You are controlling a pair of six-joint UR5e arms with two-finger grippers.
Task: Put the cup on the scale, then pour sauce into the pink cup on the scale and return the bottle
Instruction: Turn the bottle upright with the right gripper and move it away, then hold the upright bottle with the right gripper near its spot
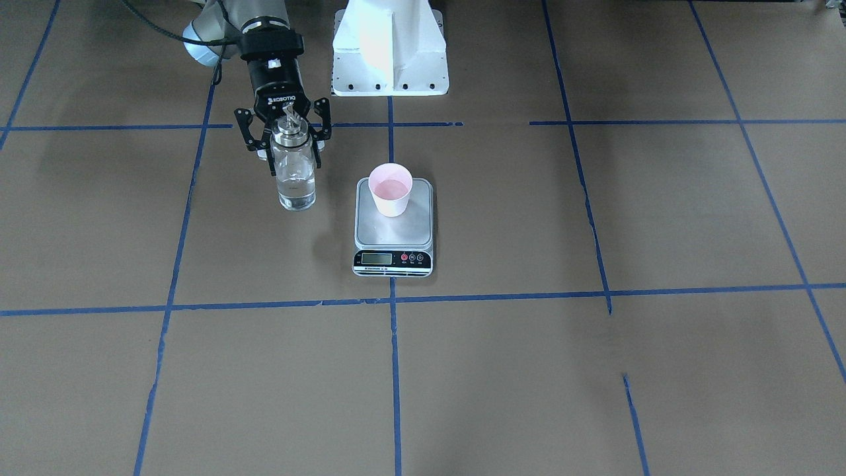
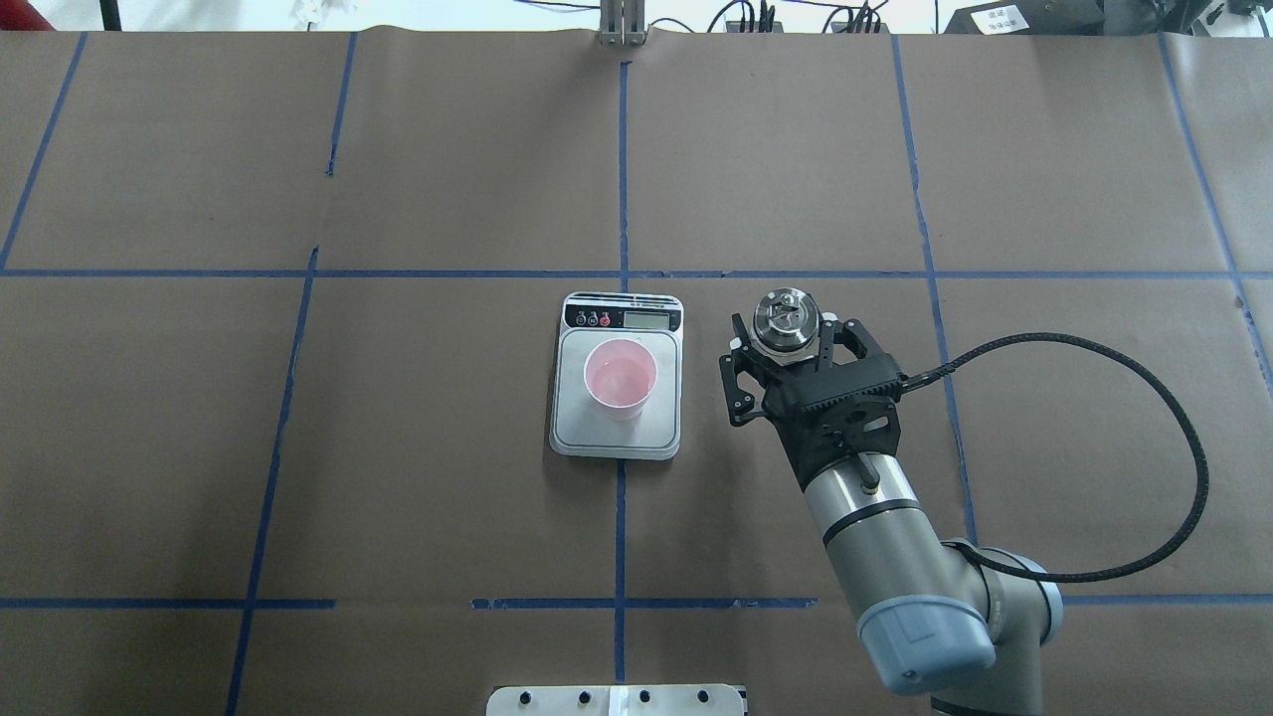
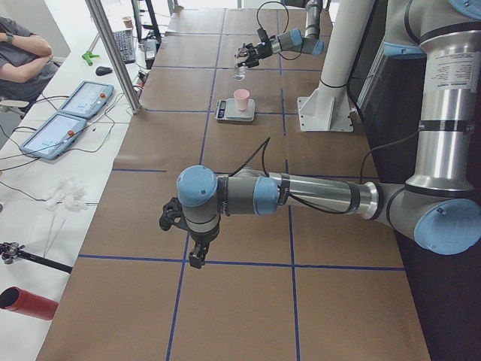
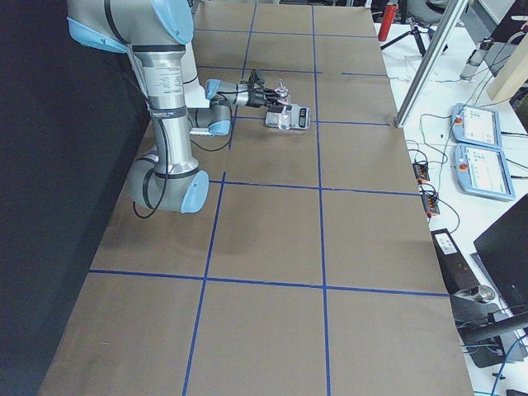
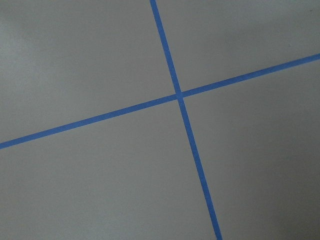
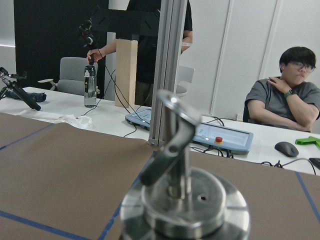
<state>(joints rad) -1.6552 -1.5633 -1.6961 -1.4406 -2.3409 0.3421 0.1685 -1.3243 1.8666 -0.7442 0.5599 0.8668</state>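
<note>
The pink cup (image 1: 390, 190) stands upright on the back part of the scale (image 1: 394, 235), seen from above as cup (image 2: 620, 378) on scale (image 2: 617, 430). The clear glass bottle (image 1: 295, 173) is upright beside the scale, its base in the air above the table paper, with clear sauce (image 1: 297, 193) in its lower part. My right gripper (image 1: 295, 160) is shut on the bottle's shoulder; its metal spout (image 6: 172, 142) fills the right wrist view. My left gripper (image 3: 180, 241) hangs over bare paper far from the scale; it is open.
The white robot base (image 1: 390, 46) stands behind the scale. Blue tape lines (image 5: 177, 95) cross the brown paper. The right arm's black cable (image 2: 1144, 398) loops over the table. People sit and stand by a side desk with tablets (image 3: 71, 113).
</note>
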